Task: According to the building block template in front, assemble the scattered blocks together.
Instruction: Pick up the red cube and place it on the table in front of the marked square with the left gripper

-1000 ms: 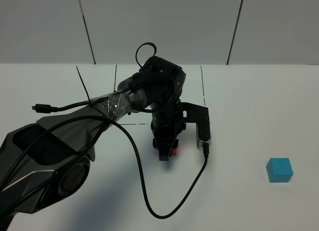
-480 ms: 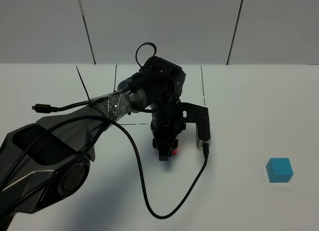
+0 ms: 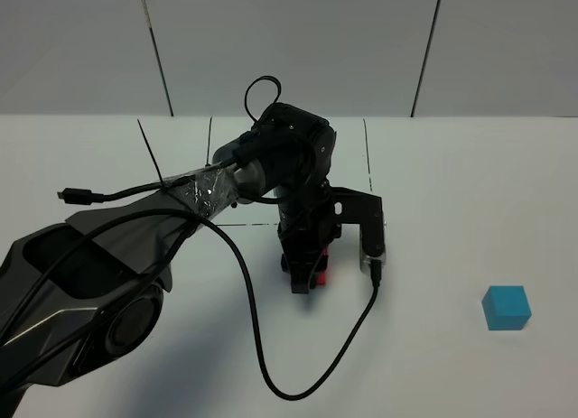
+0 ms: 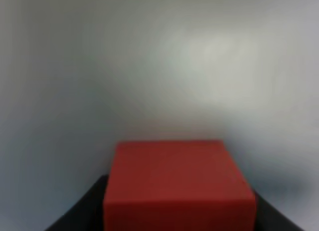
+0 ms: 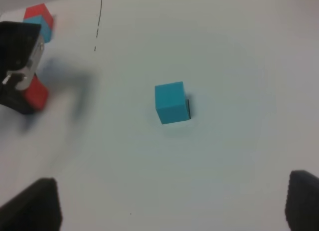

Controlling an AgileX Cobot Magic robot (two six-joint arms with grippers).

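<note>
My left gripper point(image 3: 305, 275) is shut on the red cube point(image 3: 319, 275), low at the table's middle; I cannot tell whether the cube touches the table. In the left wrist view the red cube point(image 4: 177, 183) fills the space between the dark fingers point(image 4: 75, 216). The cyan cube point(image 3: 506, 307) sits alone at the right front and also shows in the right wrist view point(image 5: 171, 102). My right gripper point(image 5: 174, 211) hovers open and empty away from the cyan cube. The template point(image 5: 39, 19), a small joined red-cyan pair, shows far off in the right wrist view. The left arm hides it in the exterior view.
A black cable point(image 3: 262, 346) loops from the left arm over the table in front of the red cube. Thin black lines point(image 3: 368, 156) mark the white table. A wall of grey panels point(image 3: 289, 48) stands behind.
My left gripper with the red cube has shifted slightly to the right and toward the front. The cyan cube has not moved.
</note>
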